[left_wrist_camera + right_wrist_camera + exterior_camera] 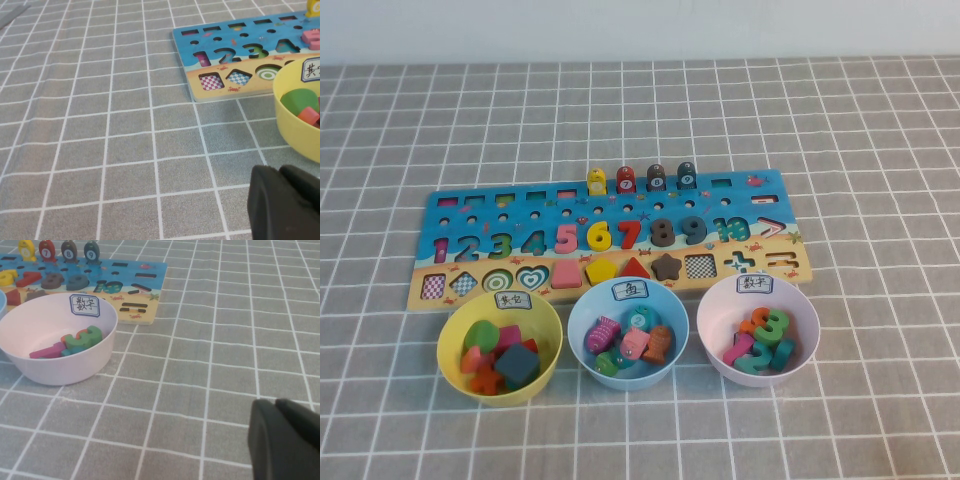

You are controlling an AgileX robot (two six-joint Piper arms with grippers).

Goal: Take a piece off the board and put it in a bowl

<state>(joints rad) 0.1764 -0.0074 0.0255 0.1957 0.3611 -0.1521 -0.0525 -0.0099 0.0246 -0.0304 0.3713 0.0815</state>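
In yellow bowl (448, 345): piece (517, 364) | right end effector (274, 412) clenched, well apart | left end effector (280, 177) clenched

Counts, high view:
- 1 board (610, 235) on the desk (880, 140).
- 3 bowls in a row in front of it: 1 yellow bowl (455, 365), 1 light blue bowl (582, 350), 1 pale pink bowl (715, 350).
- 4 fish pegs standing on the board's far edge: yellow (597, 181), red (626, 180), brown (656, 177), dark blue (686, 175).
- 1 dark slate-blue square piece (517, 365), lying in the yellow bowl among other shape pieces; exact total of those can't be counted, they overlap.
- 3 white handwritten labels, one per bowl.
- 1 brown star (666, 266) on the sandy strip.
- 2 hands: left hand (280, 172), right hand (276, 402), one per wrist view.
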